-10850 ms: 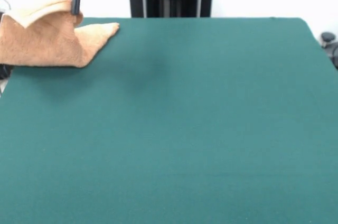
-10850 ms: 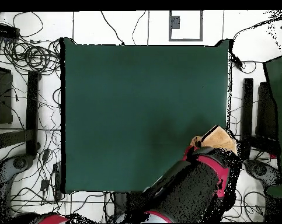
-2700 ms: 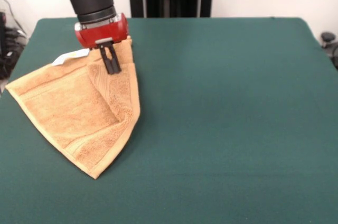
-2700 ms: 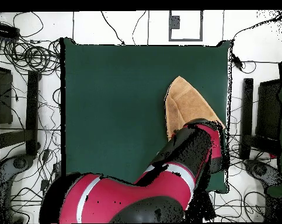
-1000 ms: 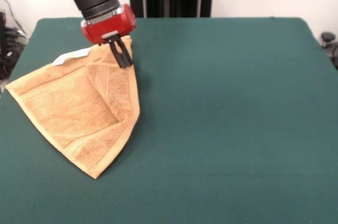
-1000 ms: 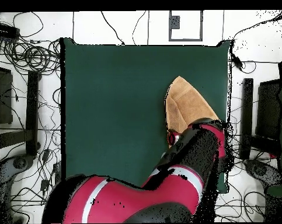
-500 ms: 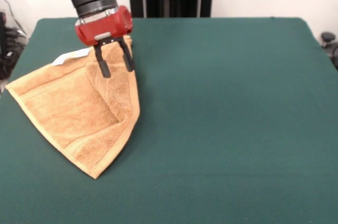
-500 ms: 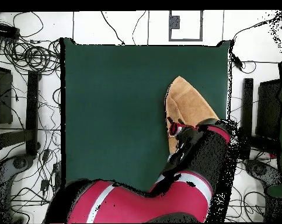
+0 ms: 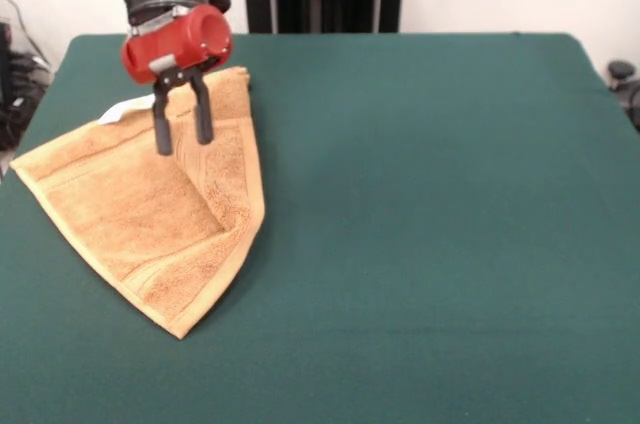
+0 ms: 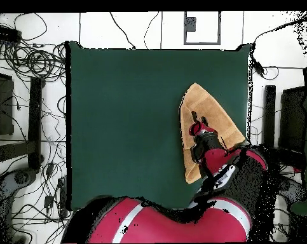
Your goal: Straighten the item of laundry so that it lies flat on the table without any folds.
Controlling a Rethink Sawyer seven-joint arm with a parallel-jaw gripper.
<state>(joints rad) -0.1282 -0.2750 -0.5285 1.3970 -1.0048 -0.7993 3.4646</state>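
Gripper [image 9: 182,133] has shifted left over towel [image 9: 140,209], jaws parted, holding nothing. Towel at table [image 9: 420,224] left side, right edge folded over. Unfolding remains.

Tangled cables [image 10: 28,60] on white floor [image 10: 149,28]

Folded towel [image 9: 140,219] under parted jaws
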